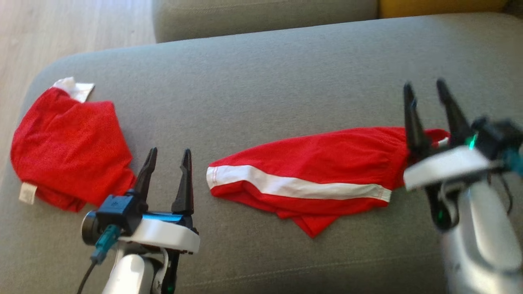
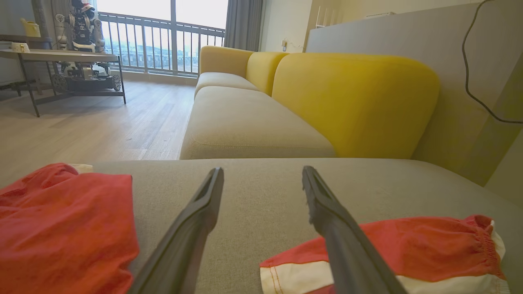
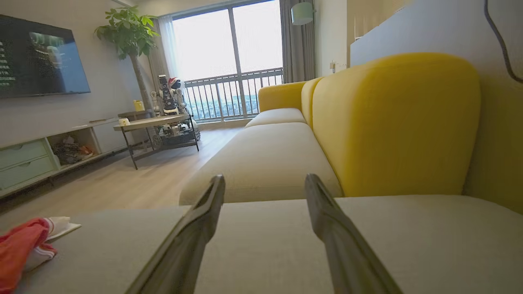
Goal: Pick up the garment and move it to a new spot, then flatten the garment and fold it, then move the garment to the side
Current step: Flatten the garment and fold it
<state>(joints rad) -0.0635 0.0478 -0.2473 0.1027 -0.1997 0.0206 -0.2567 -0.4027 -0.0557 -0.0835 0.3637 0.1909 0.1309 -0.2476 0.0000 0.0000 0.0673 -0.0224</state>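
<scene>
plainly, left gripper [image 1: 170, 154] and right gripper [image 1: 424, 85] hover, fingers spread; the striped garment [image 1: 310, 171] lies bunched (another red garment [image 1: 69, 151] nearby), so a pinch may catch one layer.

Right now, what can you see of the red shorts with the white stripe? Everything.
The red shorts lie rumpled, not flat, stretched left to right on the grey cushion. Thin, soft-looking fabric; a white stripe along the near side; a gathered elastic edge at the right end; a folded corner pokes toward the robot. The open right end effector overlaps that end in the head view; contact unclear. The open left end effector sits apart, to their left.
</scene>
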